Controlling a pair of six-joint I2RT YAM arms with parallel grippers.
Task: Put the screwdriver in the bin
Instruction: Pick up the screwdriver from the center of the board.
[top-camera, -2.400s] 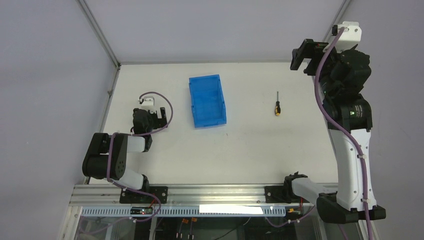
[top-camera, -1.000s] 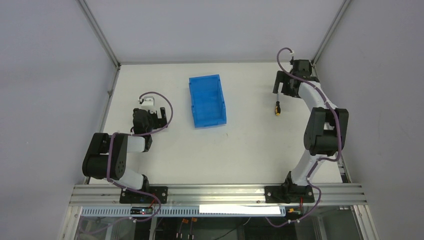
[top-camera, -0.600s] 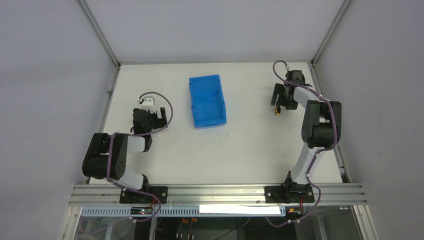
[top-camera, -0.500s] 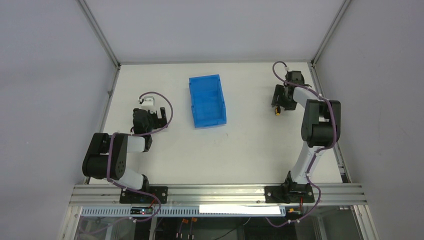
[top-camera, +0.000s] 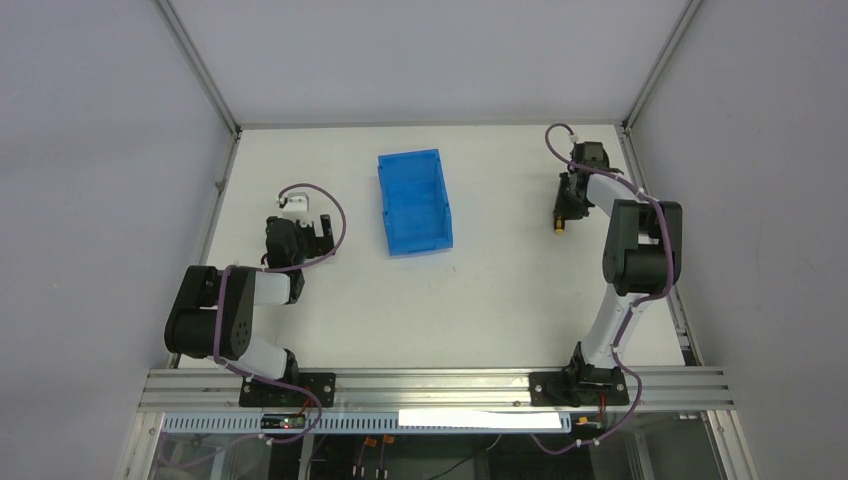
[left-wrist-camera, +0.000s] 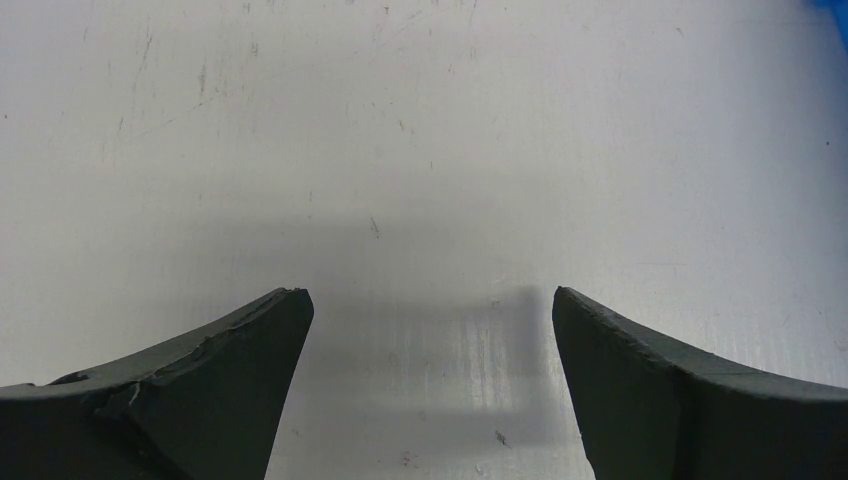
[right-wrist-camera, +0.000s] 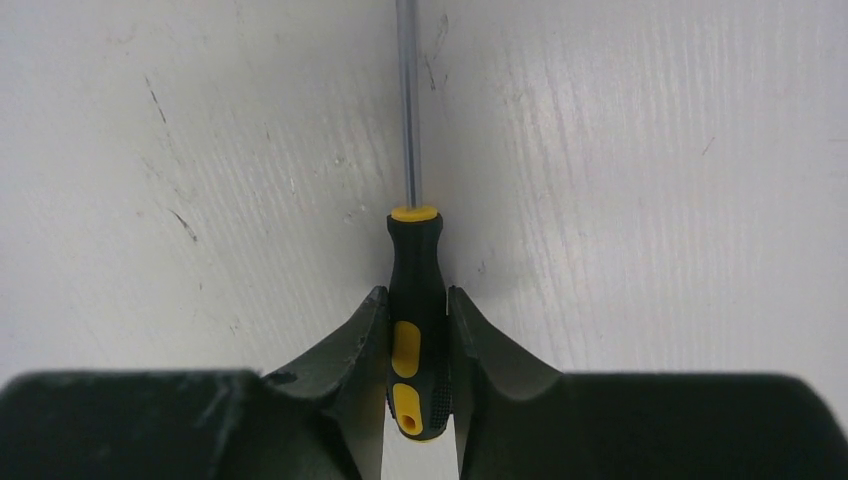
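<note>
White table (top-camera: 480, 300) lies under me. My right claw (right-wrist-camera: 415, 300) squeezes the screwdriver (right-wrist-camera: 415, 270) by its handle, well right of the bin (top-camera: 414, 205). My left claw (left-wrist-camera: 430, 295) is spread wide, left of the bin.

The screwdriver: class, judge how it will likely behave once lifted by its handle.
The screwdriver should be rigid: its metal shaft looks straight. The textured handle likely resists slipping between the right gripper's fingers. Being round, it may roll if released on the table.
</note>
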